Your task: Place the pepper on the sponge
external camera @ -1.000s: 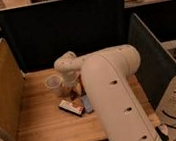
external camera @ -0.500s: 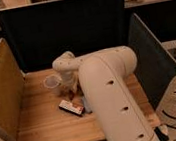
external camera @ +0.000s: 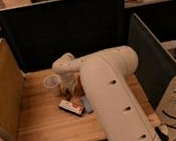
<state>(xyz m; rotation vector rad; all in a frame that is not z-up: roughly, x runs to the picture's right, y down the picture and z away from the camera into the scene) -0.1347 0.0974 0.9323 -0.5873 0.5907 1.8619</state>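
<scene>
**Gripper closed low beside the cup; the pepper was at the fingertips and the sponge half hidden.**

Your gripper (external camera: pixel 70 89) hung under the smooth white plastic arm (external camera: pixel 111 96), low over the pale wooden table top (external camera: pixel 40 124). Its 2 fingers were drawn together, and you could not tell whether anything sat between them. It stood just beside the clear, round plastic cup (external camera: pixel 52 83) and just behind the flat dark box with the red-and-white label (external camera: pixel 71 106). The light-blue rectangular sponge (external camera: pixel 87 104), soft-looking, lay touching that box, with the arm covering its right part. The slim red pepper showed at the fingertips, and there was no red on the visible part of the sponge. By my reading the placing was not shown as done, so the pepper had yet to be seen resting on the sponge.
</scene>
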